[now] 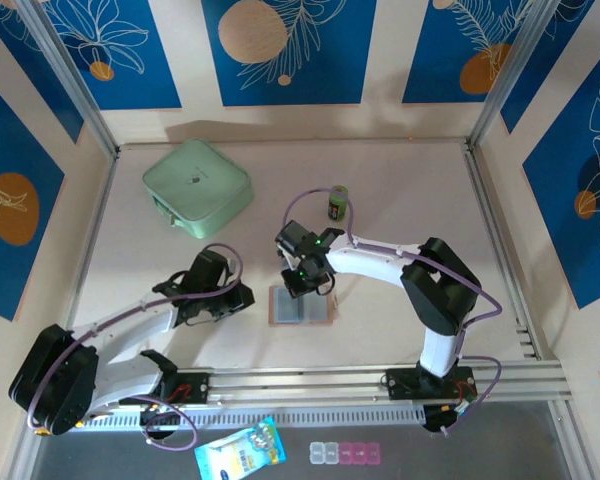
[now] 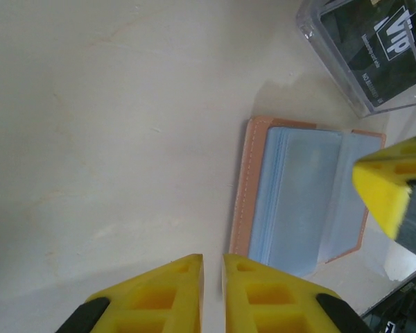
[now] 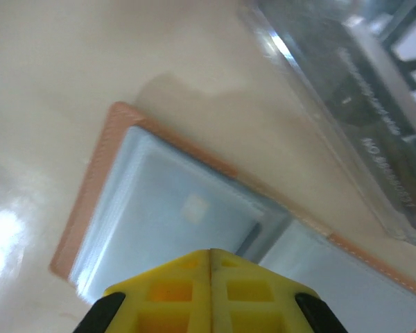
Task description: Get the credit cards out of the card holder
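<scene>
The card holder (image 1: 300,306) lies open and flat on the table, tan-pink with grey clear sleeves (image 2: 298,187). In the right wrist view, one pale credit card (image 3: 194,207) with a small chip mark shows through the top sleeve of the card holder (image 3: 97,180). My right gripper (image 1: 308,285) hangs right over the sleeves, its yellow fingertips (image 3: 210,251) pressed together with nothing seen between them. My left gripper (image 1: 242,297) is low over the bare table just left of the holder. Its fingers (image 2: 213,258) are almost touching, with a thin slit between them and nothing in it.
A transparent plastic box (image 2: 374,48) with a dark printed card inside stands just beyond the holder (image 3: 360,104). A mint-green square case (image 1: 197,187) sits at the back left, and a small green bottle (image 1: 338,202) stands behind the right arm. Metal rails (image 1: 380,380) run along the near edge.
</scene>
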Motion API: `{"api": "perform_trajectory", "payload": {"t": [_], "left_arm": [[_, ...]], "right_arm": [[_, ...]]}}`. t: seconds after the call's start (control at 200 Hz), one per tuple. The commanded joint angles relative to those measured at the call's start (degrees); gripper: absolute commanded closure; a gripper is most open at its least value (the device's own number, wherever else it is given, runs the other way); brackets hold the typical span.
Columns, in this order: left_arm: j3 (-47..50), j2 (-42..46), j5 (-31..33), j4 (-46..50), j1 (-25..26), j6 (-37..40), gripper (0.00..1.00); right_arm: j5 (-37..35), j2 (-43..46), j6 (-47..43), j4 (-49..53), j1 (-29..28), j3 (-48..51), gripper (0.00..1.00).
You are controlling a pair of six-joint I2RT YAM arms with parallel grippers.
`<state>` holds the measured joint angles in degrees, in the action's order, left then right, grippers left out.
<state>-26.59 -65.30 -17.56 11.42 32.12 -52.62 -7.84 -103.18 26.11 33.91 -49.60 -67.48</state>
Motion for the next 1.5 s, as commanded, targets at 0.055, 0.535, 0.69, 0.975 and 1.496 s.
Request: {"api": "perform_trajectory", "payload": {"t": [0.055,0.535,0.69,0.975,1.496], "left_arm": [[-2.4,-1.0,-2.4,-1.3,0.7,0.0,0.85],[-5.8,-7.2,-1.5,-3.7,7.0,-1.8,0.84],[-7.1,-10.0,-1.5,-4.8,8.2,-1.9,0.84],[-10.3,-16.2,-3.3,-6.0,8.9,0.2,0.85],[-6.7,-18.0,-2.8,-2.1,9.6,0.3,0.91]], "right_arm": [[-6.7,1.9,5.3,-3.6,1.1,3.6,0.93],[-5.7,5.1,1.0,-8.6,10.1,6.3,0.92],[-4.4,5.1,0.4,-9.5,11.3,6.0,0.92],[-2.1,10.0,5.3,-7.9,10.5,8.6,0.92],[-1.8,16.0,11.0,-1.7,5.9,8.9,0.80]]}}
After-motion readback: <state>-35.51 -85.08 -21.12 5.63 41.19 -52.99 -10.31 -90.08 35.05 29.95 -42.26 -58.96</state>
